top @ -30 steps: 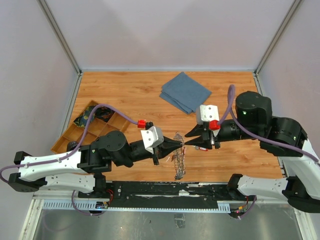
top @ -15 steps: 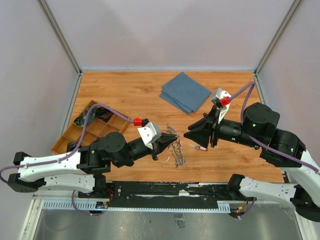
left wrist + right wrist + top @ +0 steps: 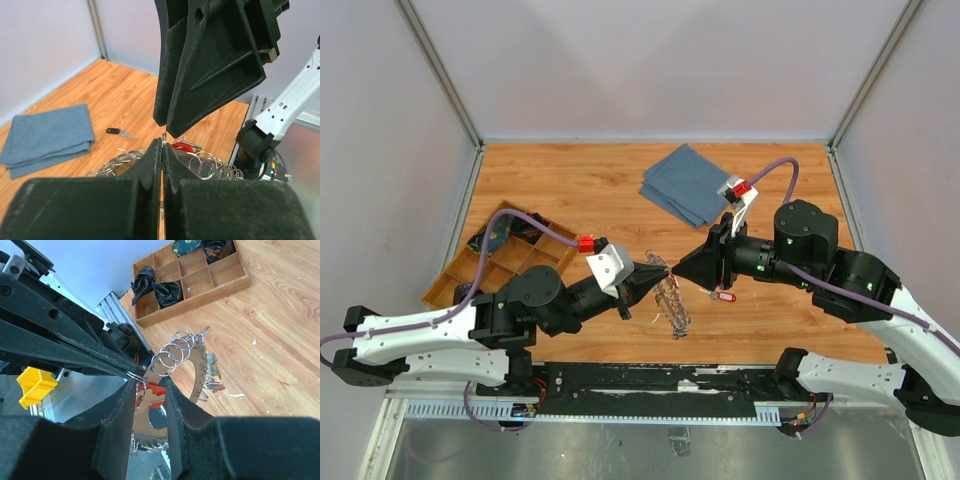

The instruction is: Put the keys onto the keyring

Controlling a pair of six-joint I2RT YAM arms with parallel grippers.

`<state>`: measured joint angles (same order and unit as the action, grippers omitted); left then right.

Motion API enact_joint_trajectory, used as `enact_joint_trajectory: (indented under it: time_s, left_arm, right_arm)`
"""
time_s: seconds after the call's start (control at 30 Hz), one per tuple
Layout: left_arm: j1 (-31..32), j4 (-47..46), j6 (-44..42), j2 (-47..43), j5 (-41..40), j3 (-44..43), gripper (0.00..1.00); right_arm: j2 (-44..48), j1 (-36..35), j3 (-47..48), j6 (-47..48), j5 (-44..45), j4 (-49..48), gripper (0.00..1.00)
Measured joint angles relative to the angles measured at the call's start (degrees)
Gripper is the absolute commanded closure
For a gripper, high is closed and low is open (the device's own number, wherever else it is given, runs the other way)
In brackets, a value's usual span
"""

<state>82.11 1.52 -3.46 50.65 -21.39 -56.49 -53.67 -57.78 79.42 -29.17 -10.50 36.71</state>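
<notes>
A folded blue cloth (image 3: 690, 185) lies flat near the far edge of the wooden counter (image 3: 570, 180), a little right of its middle. Close to the left edge, a shallow wooden tray (image 3: 460, 272) divided into compartments sits at a slant to that edge. Some of its compartments hold dark bundled items (image 3: 155, 285), one of them with a greenish pattern.
</notes>
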Motion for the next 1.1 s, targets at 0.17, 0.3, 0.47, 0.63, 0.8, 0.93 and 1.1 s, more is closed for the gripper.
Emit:
enact_joint_trajectory:
  time_s: [0.17,0.3,0.47,0.63,0.8,0.93,1.1]
  left_arm:
    - [0.0,-0.4,-0.2,-0.7,0.0,0.2,1.00]
    - [0.0,-1.0,-0.2,-1.1,0.0,0.8,1.00]
    - [0.0,-1.4,-0.4,-1.4,0.0,1.0,1.00]
    - [0.0,-1.4,-0.4,-1.4,0.0,1.1,0.99]
    - [0.0,-1.4,-0.4,-1.5,-0.4,1.1,1.00]
    - [0.0,-1.5,-0.4,-1.7,-0.4,1.1,1.00]
    - [0.0,-2.1,-0.4,-1.8,-0.4,1.3,1.00]
  right_arm:
    - [0.1,0.0,-0.4,-0.9,0.0,0.0,0.80]
    - [0.2,0.0,-0.7,-1.5,-0.1,0.0,0.82]
    - [0.2,0.0,-1.0,-2.0,-0.8,-0.5,0.93]
    - [0.3,0.0,-2.3,-2.7,-2.4,-2.4,0.96]
    - [0.6,0.0,-3.2,-3.4,-3.2,-3.8,0.99]
    - [0.7,0.0,-3.2,-3.7,-3.4,-4.2,0.99]
    - [1.2,0.0,-3.2,-3.7,-2.8,-4.1,0.99]
